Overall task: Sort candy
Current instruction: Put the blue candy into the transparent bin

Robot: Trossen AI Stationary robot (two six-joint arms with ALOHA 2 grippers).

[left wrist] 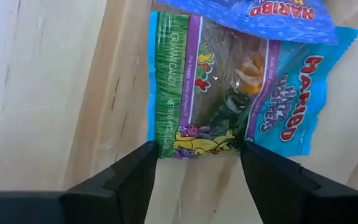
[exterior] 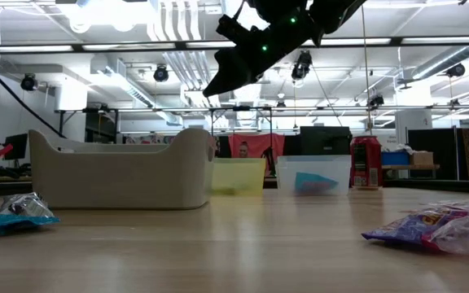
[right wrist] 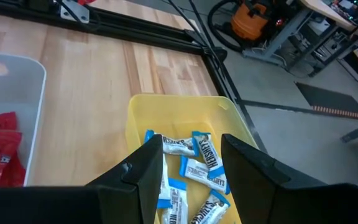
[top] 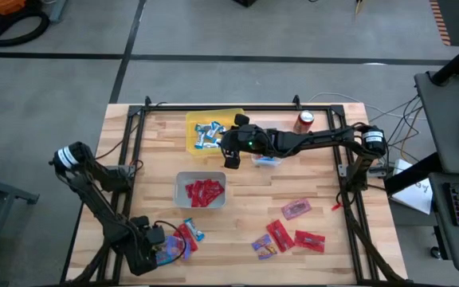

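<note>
My left gripper is open and low over the table's near left. Its fingers stand on either side of one end of a purple-blue candy packet that lies flat on the wood; a second blue packet overlaps the other end. My right gripper is open and empty, up in the air beside the yellow bin, which holds blue-and-silver mini bars. The white bin holds red packets.
Loose candy lies at the near right: a pink packet, red packets and a purple one. A red and a blue piece lie by the left gripper. A clear bin and a red soda can stand behind.
</note>
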